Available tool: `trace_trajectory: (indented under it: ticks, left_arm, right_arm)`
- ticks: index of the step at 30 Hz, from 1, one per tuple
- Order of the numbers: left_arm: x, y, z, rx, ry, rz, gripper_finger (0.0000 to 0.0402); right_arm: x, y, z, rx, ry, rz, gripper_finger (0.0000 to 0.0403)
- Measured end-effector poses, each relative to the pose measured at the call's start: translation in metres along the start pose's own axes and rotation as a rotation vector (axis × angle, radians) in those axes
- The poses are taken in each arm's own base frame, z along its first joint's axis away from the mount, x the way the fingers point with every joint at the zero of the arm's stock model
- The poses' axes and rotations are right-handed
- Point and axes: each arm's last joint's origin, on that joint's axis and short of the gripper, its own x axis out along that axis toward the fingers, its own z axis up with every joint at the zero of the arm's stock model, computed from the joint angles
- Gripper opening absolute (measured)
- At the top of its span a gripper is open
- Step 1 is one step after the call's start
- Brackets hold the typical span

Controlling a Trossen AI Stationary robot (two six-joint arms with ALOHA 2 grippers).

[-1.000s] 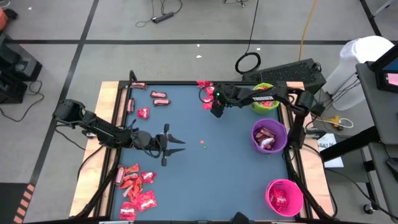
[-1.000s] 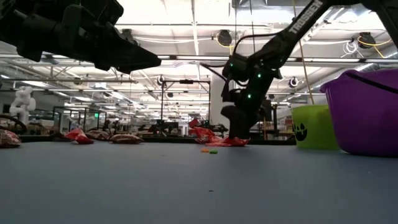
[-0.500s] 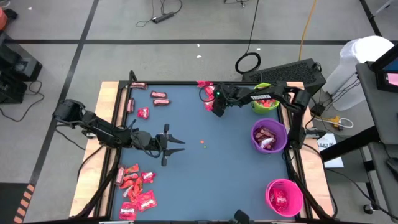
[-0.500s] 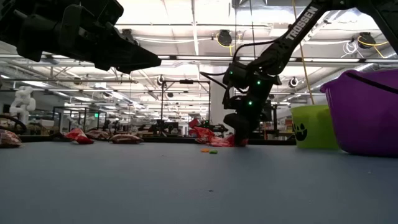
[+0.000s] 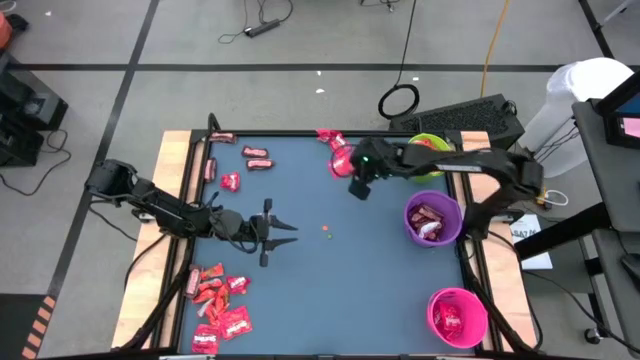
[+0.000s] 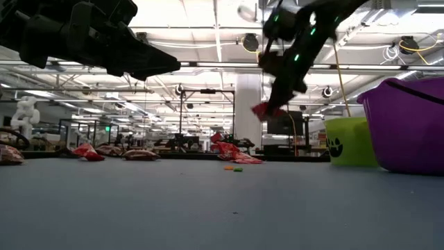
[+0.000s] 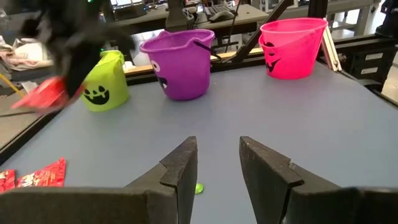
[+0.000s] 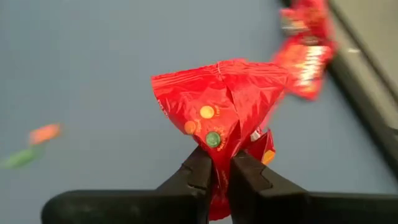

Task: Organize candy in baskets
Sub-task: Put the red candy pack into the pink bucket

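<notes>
My right gripper hangs above the far middle of the table, shut on one red candy, which also shows in the low view. More candy lies flat on the table: a pile at the near left, a few at the far left, and some at the far edge. The lime green basket, purple basket and pink basket stand along the right side. My left gripper waits open over the table's left middle. My right gripper pinches the candy's crumpled wrapper between its two fingers. The fingers slant down from the table's right side. The wrapper fans out beyond the fingertips, and the candy hangs lifted clear of the table.
A few tiny loose round dots lie mid-table, one just ahead of my left fingers. The purple and pink baskets hold candy. A raised black rim borders the table.
My right gripper has shut on a red candy at the far middle of the table and risen steeply with it, shifting a little toward the right edge. The candy is now lifted clear of the table.
</notes>
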Motion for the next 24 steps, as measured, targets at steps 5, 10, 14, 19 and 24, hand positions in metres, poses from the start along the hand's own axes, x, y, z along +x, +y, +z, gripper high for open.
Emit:
trace_trajectory:
  ticks: [5, 10, 14, 19, 24]
  left_arm:
    - [0.000, 0.000, -0.001, 0.015, 0.014, -0.001, 0.0128]
    - [0.000, 0.000, -0.001, -0.001, 0.008, -0.001, 0.0128]
    - [0.000, 0.000, 0.000, -0.002, 0.004, 0.000, 0.0128]
    - [0.000, 0.000, 0.000, -0.003, 0.001, 0.000, 0.0128]
    - [0.000, 0.000, 0.000, -0.004, 0.000, 0.001, 0.0128]
  right_arm:
    - [-0.061, 0.025, -0.015, -0.057, 0.006, 0.186, 0.0023]
    - [-0.108, 0.030, -0.039, -0.013, 0.062, 0.232, 0.0023]
    - [-0.133, 0.025, -0.061, 0.104, 0.170, 0.215, 0.0023]
    - [-0.153, 0.022, -0.081, 0.186, 0.260, 0.184, 0.0022]
    - [-0.167, 0.019, -0.096, 0.219, 0.322, 0.164, 0.0022]
